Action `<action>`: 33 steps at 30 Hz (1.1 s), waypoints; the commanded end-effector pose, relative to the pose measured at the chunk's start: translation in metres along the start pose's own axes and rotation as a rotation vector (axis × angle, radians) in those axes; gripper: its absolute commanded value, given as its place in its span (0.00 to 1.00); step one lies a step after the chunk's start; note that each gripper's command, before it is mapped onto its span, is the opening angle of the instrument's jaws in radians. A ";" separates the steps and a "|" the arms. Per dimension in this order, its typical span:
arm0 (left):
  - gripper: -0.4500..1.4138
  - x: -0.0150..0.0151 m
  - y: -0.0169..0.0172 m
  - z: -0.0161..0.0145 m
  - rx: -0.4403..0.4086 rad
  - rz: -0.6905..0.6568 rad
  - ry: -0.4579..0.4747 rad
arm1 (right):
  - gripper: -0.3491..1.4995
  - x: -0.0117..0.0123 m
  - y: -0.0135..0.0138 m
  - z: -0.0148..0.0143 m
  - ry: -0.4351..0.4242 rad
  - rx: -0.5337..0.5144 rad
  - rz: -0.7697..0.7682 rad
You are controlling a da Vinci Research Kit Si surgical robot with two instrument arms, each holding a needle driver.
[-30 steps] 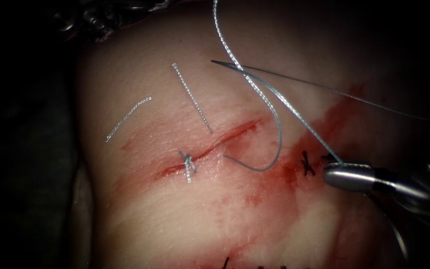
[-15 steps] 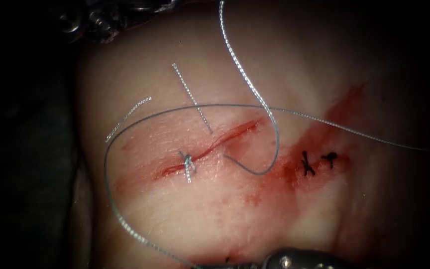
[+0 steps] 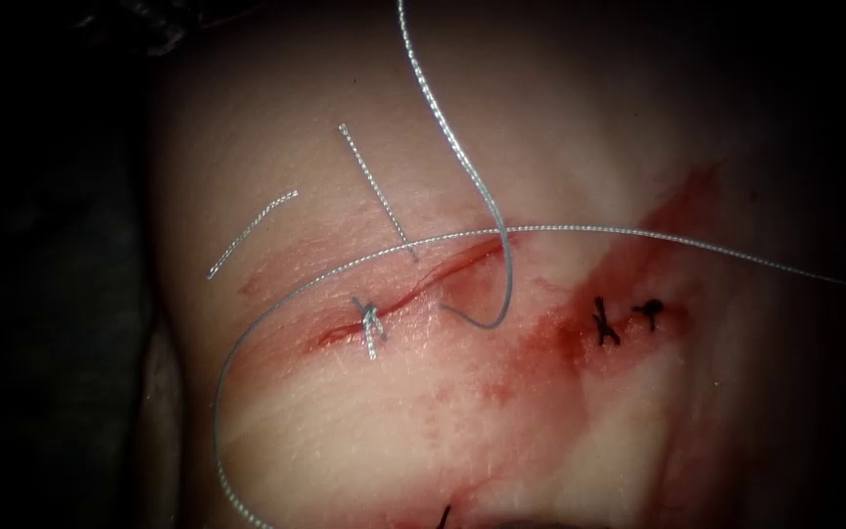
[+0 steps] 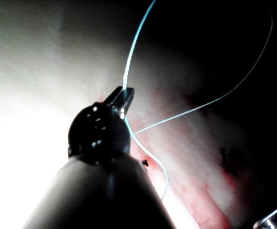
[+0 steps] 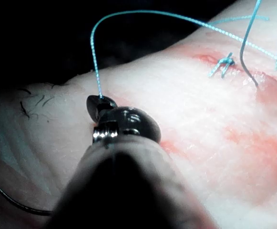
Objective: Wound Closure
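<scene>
Right hand (image 5: 99,106) withdrawn, clamping thread (image 3: 462,162) (left hand (image 4: 123,98) too), needle (image 5: 19,204) behind.

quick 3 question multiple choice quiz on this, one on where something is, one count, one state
1. Where is the pale knot?
A. on the cut
B. right of the cut
C. off the tissue

2. How many dark stitches lie right of the cut?
A. one
B. two
C. four

3. What do the left tool and right tool hold?
A. nothing
B. tissue
C. each the thread

Answers: 1 A, it sits across the cut's line. 2 B, two lie side by side. 3 C, each wrist view shows the jaws shut on thread.
</scene>
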 end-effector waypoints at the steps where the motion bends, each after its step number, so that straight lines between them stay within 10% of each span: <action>1: 0.00 -0.0003 -0.0003 0.0008 0.001 0.003 0.002 | 0.00 0.0002 0.0003 0.0006 0.013 -0.018 0.009; 11: 0.00 -0.0012 -0.0003 0.0011 0.008 0.011 0.006 | 0.00 0.0020 0.0004 0.0006 0.065 -0.076 0.014; 18: 0.00 -0.0019 0.0000 0.0020 0.006 0.015 0.007 | 0.00 0.0113 0.0045 0.0048 0.321 -0.287 -0.202; 30: 0.00 -0.0027 0.0017 0.0033 -0.019 0.014 -0.002 | 0.00 0.0125 0.0107 0.0037 0.231 -0.643 -0.458; 32: 0.00 -0.0027 0.0017 0.0034 -0.024 0.015 -0.004 | 0.70 0.0125 0.0114 0.0035 0.234 -0.685 -0.441; 33: 0.00 -0.0027 0.0017 0.0034 -0.024 0.015 -0.004 | 0.70 0.0125 0.0114 0.0035 0.234 -0.685 -0.441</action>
